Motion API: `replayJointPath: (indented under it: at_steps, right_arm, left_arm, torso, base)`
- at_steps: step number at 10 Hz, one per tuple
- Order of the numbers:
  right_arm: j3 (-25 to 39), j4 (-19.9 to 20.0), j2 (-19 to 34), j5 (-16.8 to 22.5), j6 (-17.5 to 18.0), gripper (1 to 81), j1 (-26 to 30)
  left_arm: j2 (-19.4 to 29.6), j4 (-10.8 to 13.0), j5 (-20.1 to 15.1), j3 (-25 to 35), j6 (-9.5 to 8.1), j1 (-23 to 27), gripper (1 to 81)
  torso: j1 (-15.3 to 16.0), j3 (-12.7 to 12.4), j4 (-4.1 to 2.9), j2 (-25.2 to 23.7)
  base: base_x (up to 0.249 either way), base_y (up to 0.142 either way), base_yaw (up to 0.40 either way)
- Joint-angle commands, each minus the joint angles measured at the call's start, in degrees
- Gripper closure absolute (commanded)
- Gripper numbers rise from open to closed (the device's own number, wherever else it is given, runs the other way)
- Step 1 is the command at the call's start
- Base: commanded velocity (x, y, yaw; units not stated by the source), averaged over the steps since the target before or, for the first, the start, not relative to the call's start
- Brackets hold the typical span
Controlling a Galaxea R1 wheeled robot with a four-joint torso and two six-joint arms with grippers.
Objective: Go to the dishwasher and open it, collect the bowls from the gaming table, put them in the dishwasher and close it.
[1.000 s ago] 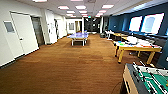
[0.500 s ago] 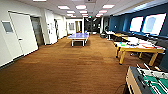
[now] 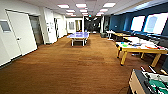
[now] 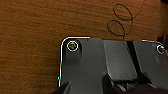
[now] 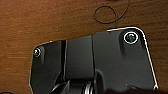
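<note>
Along the right side of the head view, the gaming table [image 3: 140,48] is standing on yellow legs, its pale top carrying scattered bright things; small green and blue shapes near its near end may be the bowls [image 3: 124,45], though they are too blurred to tell for sure. At the lower right corner the football table [image 3: 147,85] is jutting into the frame, close to the robot's side, and I judge this to be the main hazard: a turn toward the gaming table could be clipping that wooden corner or the yellow legs beyond it. A thin dark cable [image 4: 122,21] is lying looped on the brown carpet [image 3: 65,67] beneath both wrist cameras, and it could be catching a wheel. Open room is stretching wide through the centre and left of the frame, up to the blue ping-pong table [image 3: 79,35] in the middle distance and the white doors [image 3: 21,33] at the left wall. Whether either gripper is apart or together, I cannot tell; both wrist views are looking down past dark plates at the carpet.
</note>
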State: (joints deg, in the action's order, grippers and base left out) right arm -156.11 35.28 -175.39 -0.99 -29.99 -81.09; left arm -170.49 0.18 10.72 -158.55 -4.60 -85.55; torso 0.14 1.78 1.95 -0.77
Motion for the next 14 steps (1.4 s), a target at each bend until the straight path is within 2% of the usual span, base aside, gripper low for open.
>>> replayJointPath:
  at_steps: [1,14]
  right_arm:
    - [0.12,-0.03,-0.08,4.06,-0.07,1.0,2.2]
    - [0.38,-0.04,-0.08,3.28,-0.07,1.0,2.02]
  left_arm:
    - [0.49,-0.18,-3.07,-0.27,0.03,1.39,1.0]
    - [0.05,-0.09,-3.07,-0.27,0.11,1.31,1.0]
  torso:
    - [0.0,0.0,0.0,0.0]
    - [-0.14,-0.06,0.0,-0.17]
  base:
    - [0.177,0.0,0.0]
    - [0.177,0.0,0.0]
